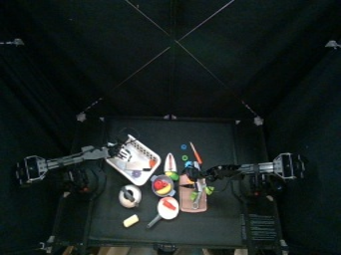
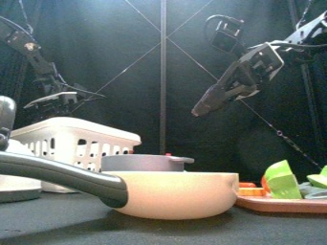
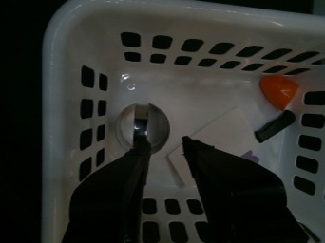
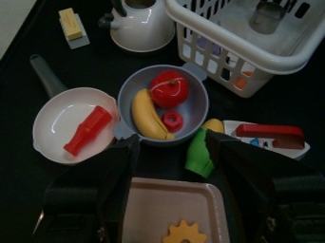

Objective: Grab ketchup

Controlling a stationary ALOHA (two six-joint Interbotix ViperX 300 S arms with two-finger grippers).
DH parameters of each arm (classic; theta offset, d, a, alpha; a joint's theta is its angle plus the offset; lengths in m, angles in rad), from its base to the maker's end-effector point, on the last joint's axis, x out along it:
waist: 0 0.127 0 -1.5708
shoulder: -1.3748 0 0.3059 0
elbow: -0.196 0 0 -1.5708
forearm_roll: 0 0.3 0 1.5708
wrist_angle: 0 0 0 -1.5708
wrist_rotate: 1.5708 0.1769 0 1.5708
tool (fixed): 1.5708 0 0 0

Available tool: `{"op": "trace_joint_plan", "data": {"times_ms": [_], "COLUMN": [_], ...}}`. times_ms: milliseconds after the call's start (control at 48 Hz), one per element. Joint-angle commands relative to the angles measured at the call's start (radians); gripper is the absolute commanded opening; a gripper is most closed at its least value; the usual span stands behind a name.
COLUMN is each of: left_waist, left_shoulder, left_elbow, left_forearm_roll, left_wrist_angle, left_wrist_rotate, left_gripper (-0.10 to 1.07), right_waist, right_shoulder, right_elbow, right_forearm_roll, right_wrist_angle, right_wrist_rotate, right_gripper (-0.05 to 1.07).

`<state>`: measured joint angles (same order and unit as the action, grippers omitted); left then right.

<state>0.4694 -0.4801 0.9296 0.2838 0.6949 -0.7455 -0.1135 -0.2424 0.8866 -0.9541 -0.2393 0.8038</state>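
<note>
A small red ketchup bottle (image 4: 89, 130) is seen lying on its side inside a cream-white frying pan with a black handle (image 4: 56, 125), near the table's front edge. Just beside the pan, a grey bowl (image 4: 131, 93) is found, holding a red apple (image 4: 170, 88), a yellow banana (image 4: 150, 114) and a small red fruit (image 4: 172, 121). The right gripper (image 4: 162, 163) is held above this group with its jaws spread wide and nothing between them. Beside the bowl a red and white box (image 4: 272, 137) is laid flat, and a tan tray (image 1: 196, 195) with cut green pieces is placed right of the table's centre. A white slotted plastic basket (image 3: 89, 38) is set toward the left edge; the left gripper (image 3: 169, 157) is hung over it, jaws slightly parted and empty, above a metal cup (image 3: 143, 124).
</note>
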Motion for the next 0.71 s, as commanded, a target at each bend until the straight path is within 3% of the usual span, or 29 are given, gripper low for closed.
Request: {"op": "trace_joint_plan", "data": {"times_ms": [0,125,354,542,688], "left_waist": [-0.002,-0.006,-0.077,-0.19,-0.311], "left_shoulder": [0.0,-0.008,-0.046,-0.064,-0.078], "left_elbow": [-0.034,-0.054,-0.11,-0.109,-0.08], "left_forearm_roll": [0.011,0.058,0.103,0.12,0.186], "left_wrist_angle": [-0.009,-0.018,-0.028,-0.123,-0.247], "left_wrist_rotate": [0.005,0.003,-0.003,0.002,0.003], "left_gripper": [0.75,0.75,0.75,0.75,0.75], "right_waist": [-0.005,-0.005,0.003,0.032,0.075], "right_shoulder": [-0.012,-0.014,-0.031,-0.025,-0.006], "right_elbow": [-0.014,-0.025,-0.06,-0.083,-0.104], "right_forearm_roll": [0.002,0.008,0.025,0.018,0.008], "right_wrist_angle": [-0.003,0.0,0.017,0.017,0.02], "right_wrist_rotate": [-0.002,0.008,0.011,-0.003,0.012], "right_gripper": [0.91,0.91,0.91,0.91,0.91]}}
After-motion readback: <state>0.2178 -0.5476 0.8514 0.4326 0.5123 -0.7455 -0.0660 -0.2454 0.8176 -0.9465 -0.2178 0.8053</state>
